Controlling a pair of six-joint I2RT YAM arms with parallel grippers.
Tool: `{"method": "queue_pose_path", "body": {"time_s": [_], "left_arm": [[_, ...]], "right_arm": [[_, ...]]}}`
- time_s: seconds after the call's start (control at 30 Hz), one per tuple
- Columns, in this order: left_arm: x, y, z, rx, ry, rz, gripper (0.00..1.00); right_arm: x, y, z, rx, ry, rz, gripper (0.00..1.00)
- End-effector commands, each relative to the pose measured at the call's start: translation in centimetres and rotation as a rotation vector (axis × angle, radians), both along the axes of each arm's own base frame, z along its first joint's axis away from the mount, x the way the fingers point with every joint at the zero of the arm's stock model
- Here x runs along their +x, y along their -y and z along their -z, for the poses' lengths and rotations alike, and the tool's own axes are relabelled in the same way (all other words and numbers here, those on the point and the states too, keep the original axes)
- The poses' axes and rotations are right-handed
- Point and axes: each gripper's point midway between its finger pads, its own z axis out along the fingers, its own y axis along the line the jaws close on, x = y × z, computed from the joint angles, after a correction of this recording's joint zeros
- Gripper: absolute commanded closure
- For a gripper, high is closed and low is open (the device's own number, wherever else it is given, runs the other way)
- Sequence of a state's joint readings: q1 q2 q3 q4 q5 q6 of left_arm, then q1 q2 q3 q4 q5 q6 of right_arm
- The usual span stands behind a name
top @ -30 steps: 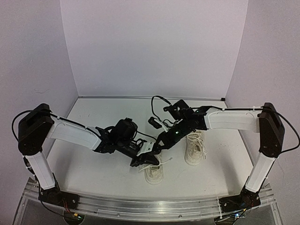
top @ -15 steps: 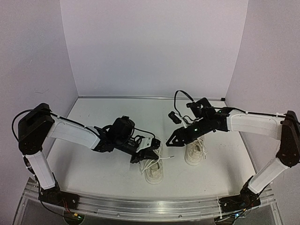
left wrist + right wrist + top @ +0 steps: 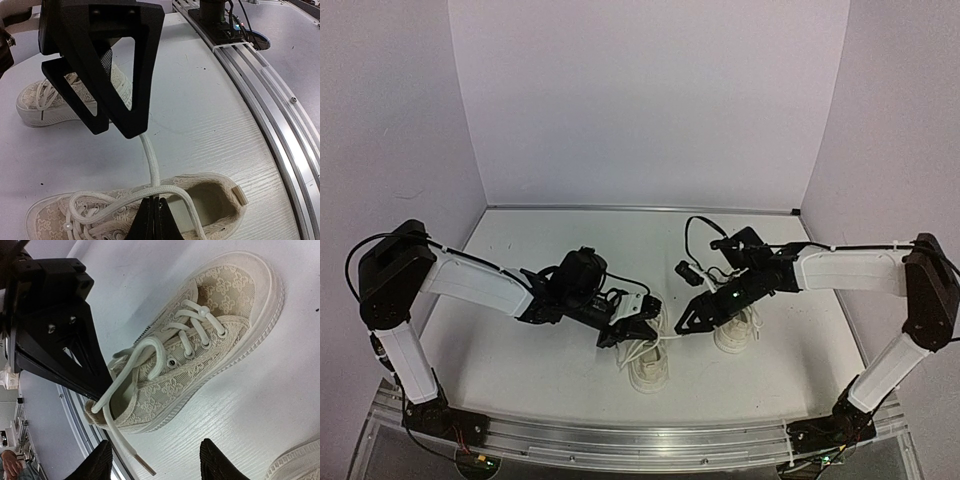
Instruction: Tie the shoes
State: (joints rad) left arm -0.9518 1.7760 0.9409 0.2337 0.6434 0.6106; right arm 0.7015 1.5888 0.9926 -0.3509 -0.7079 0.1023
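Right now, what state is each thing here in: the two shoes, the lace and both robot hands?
Near shoe, upright on its sole, untied.
Lace, loose, one loop pinched, free end trailing past the heel.
Left hand, shut on the lace.
Right hand, open, holding nothing.
Far shoe, upright, partly hidden; tied or not is unclear.

2 cream sneakers (image 3: 649,368) (image 3: 738,336), 2 robot arms (image 3: 470,285) (image 3: 845,270), 1 table (image 3: 540,370)
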Motion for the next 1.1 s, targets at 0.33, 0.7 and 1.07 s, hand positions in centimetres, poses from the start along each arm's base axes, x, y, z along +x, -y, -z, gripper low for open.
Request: {"method": "queue_pose_path", "body": {"time_s": [0.33,0.7,1.07], "left_arm": [[1.0,0.1,-2.4,-0.05,0.042,-0.009,1.0],[2.1,-0.3,-2.6,-0.03,0.03,-0.072,0.93],[6.6,-7.5,-1.8,0.076,-0.179,-0.657,0.61]], "right_arm": [[-2.3,-2.2,0.0,0.046,-0.008,-0.117,0.78],[-2.5,-2.3,-0.4,0.03,0.014,-0.104,1.0],[-2.2,-0.8,-1.0,-0.007,0.041,-0.006,1.0]]}}
